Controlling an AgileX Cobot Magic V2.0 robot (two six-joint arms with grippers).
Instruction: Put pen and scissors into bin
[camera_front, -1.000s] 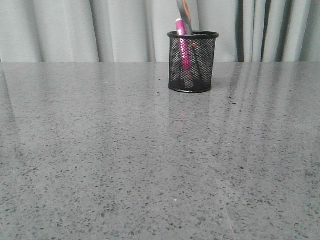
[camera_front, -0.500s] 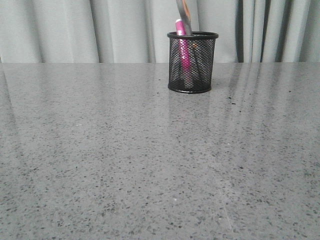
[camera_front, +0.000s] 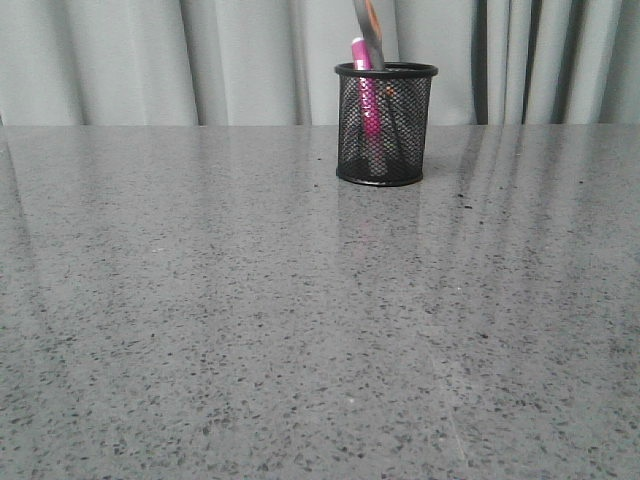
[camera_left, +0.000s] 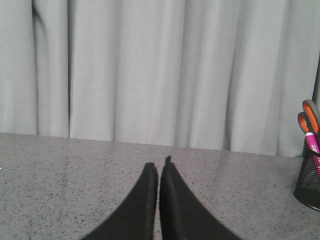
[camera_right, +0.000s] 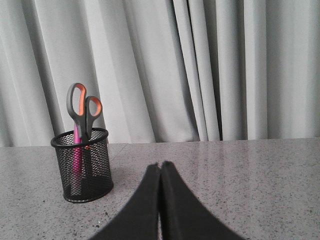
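Left gripper (camera_left: 158, 167): black fingers pressed together tip to tip, nothing between them, held low over the bench (camera_left: 60, 190) and aimed toward the grey curtain (camera_left: 150, 70); well apart from the bin, which sits at the edge of that wrist view. Right gripper (camera_right: 160, 166): fingers likewise closed flat against each other, empty, low over the bench, pointing at the curtain, with the bin off to one side and clear of it. Neither arm appears in the front view. Against the front views of half a second and one second ago, nothing has shifted: bin and contents sit as they did. Bin (camera_front: 385, 120): black wire-mesh cup, upright on the far part of the speckled grey bench, close before the curtain. Pen (camera_front: 364, 95): magenta barrel standing inside the bin on its left side, top just above the rim. Scissors (camera_right: 81, 107): blades down inside the bin, grey handles lined in orange rising well above the rim, leaning slightly, just beside the pen.
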